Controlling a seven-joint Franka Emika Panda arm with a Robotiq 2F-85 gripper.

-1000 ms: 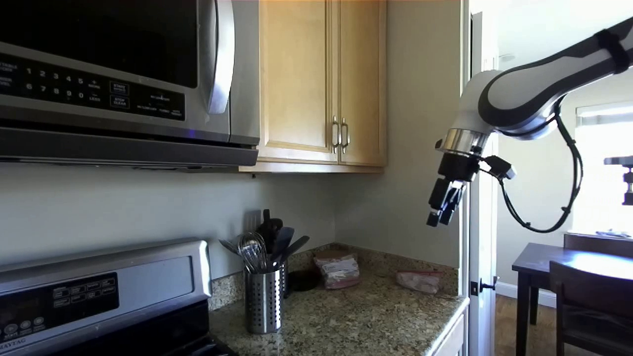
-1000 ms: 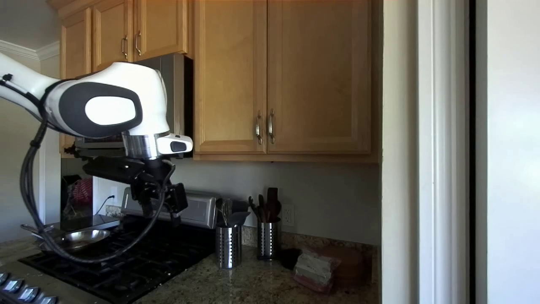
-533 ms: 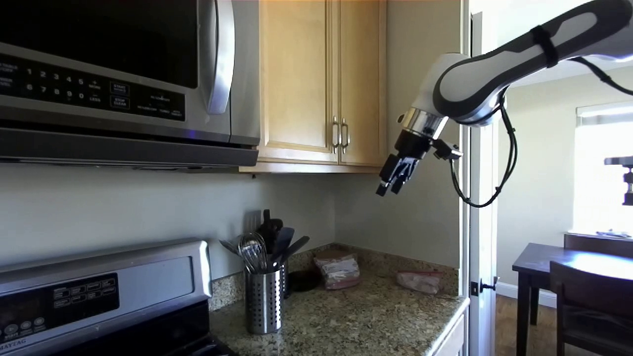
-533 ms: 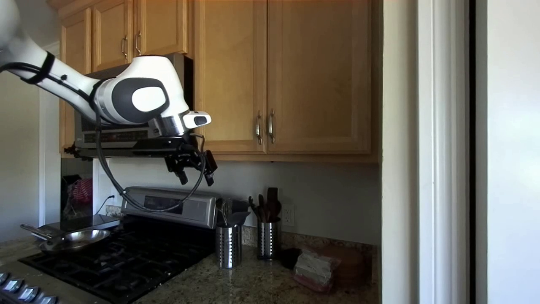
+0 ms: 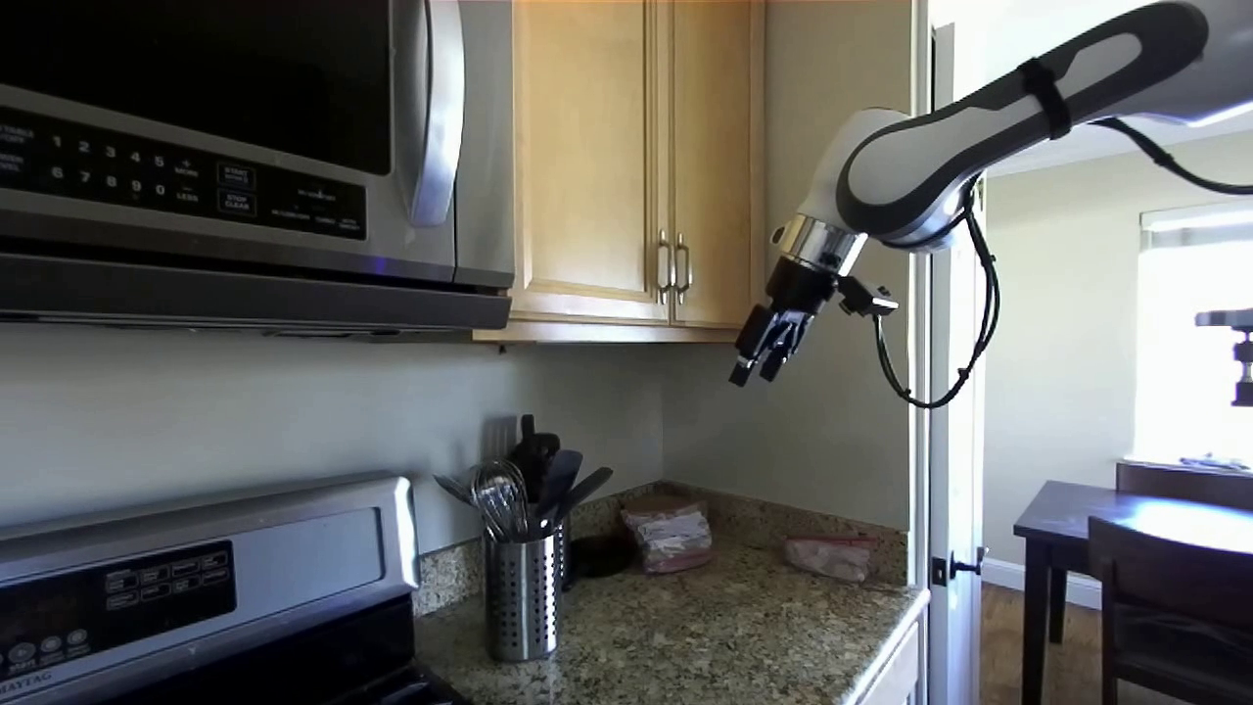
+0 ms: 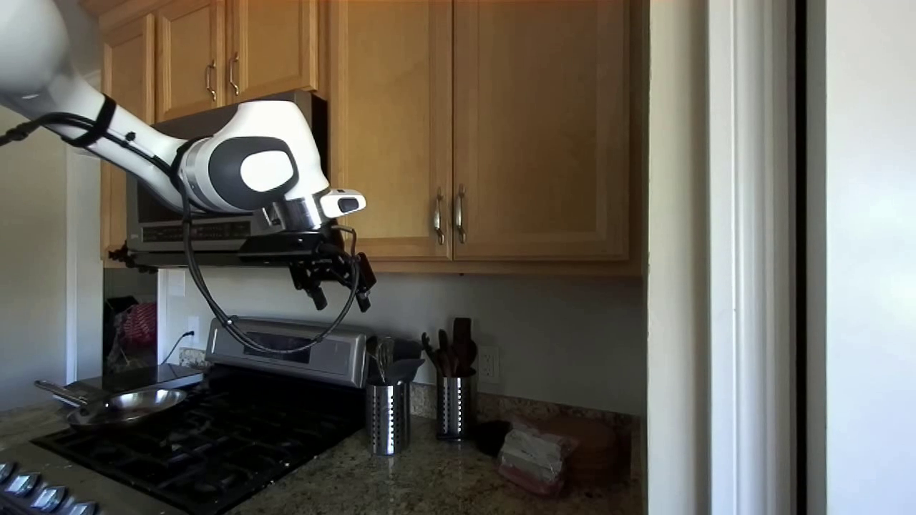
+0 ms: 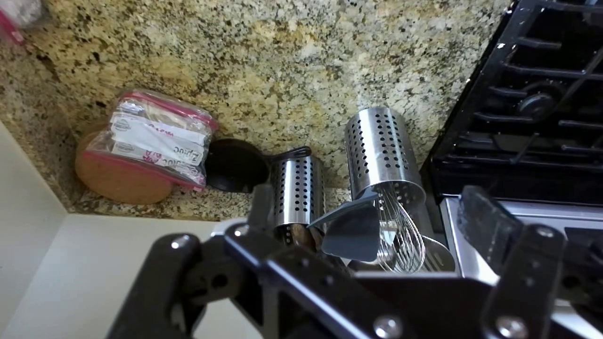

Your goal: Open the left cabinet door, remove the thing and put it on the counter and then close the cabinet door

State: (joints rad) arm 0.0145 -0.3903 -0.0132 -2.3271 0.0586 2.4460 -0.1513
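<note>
The left door (image 5: 587, 157) is closed, its long axis upright, its face turned out above the counter (image 5: 675, 627); the handle (image 6: 439, 216) runs vertically at its lower right. Where the thing is, I can't tell. My gripper (image 5: 755, 372) is released, its fingers (image 7: 487, 228) spread well apart, hanging right of the door and lower than the handle in an exterior view. Compared with a second ago, I have it farther left and higher there, nearer the handle; door and counter haven't changed.
</note>
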